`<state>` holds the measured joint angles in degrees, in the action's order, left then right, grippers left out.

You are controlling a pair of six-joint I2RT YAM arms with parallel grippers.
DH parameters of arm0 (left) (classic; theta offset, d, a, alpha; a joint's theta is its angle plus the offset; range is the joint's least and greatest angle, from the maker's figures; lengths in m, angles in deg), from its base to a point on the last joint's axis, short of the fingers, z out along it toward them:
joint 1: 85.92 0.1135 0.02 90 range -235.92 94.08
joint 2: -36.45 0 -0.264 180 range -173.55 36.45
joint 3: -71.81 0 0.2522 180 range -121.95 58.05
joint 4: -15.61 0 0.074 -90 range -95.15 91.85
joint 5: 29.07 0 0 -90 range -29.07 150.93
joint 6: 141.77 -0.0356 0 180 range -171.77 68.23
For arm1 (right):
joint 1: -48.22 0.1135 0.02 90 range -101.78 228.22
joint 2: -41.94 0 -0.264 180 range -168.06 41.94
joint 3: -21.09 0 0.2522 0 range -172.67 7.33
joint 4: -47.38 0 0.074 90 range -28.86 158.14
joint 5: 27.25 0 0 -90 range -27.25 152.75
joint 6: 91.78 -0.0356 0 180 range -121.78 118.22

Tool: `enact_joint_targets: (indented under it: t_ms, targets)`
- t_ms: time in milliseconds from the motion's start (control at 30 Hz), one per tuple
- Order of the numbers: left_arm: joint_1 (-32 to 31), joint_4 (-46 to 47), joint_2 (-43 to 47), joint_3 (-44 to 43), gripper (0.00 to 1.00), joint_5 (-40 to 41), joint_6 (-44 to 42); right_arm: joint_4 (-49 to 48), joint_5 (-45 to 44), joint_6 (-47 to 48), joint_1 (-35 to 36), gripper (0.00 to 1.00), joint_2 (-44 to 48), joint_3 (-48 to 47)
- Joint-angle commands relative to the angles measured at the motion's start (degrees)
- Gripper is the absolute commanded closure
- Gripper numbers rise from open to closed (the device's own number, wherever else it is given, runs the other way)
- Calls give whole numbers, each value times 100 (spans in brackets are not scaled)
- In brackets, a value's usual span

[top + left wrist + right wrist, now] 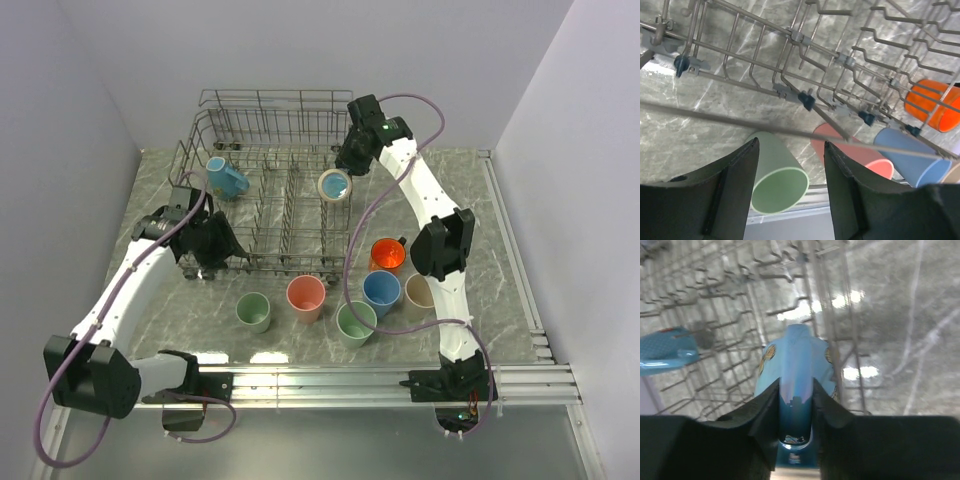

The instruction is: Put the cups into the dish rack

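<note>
The left gripper (pixel 790 145) hangs open and empty at the dish rack (pixel 270 262)'s near wall. A blue mug (pixel 226 178) lies loaded at the rack's left end. The right gripper (pixel 796 390) is opening around a light blue cup (pixel 795 357) above the rack's right side, not yet released. Left on the table (pixel 505 230): green cup (pixel 254 311), pink cup (pixel 306 297), second green cup (pixel 356 323), blue cup (pixel 381 291), orange mug (pixel 387 255), beige cup (pixel 420 292). Upright tines (pixel 290 200) may snag the light blue cup.

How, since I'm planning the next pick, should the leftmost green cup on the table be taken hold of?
Probably grip the leftmost green cup by its rim, coming from straight above, one finger inside and one outside. It stands upright, mouth up, apart from the pink cup, with no handle showing.
</note>
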<state>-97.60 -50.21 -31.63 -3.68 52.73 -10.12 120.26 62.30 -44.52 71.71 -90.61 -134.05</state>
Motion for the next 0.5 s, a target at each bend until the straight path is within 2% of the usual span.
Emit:
enact_joint_targets:
  t_ms: [0, 100, 133, 200, 300, 467]
  targets:
    - [-18, 152, -171, -119, 41, -67, 45, 909, 27, 249, 25, 54, -139, 119]
    - [-10, 90, -355, -304, 41, -111, 19, 743, 229, 240, 25, 42, -113, 356]
    - [-9, 81, -391, -374, 41, -94, 1, 707, 351, 231, 7, 24, -122, 374]
    - [-18, 64, -505, -427, 41, -76, -25, 724, 414, 231, 7, 9, -183, 217]
    - [-18, 20, -654, -550, 42, -102, -69, 725, 493, 214, -63, 3, -122, 102]
    - [-18, -112, -812, -840, 42, 82, -166, 514, 555, 91, -230, 2, 159, 164]
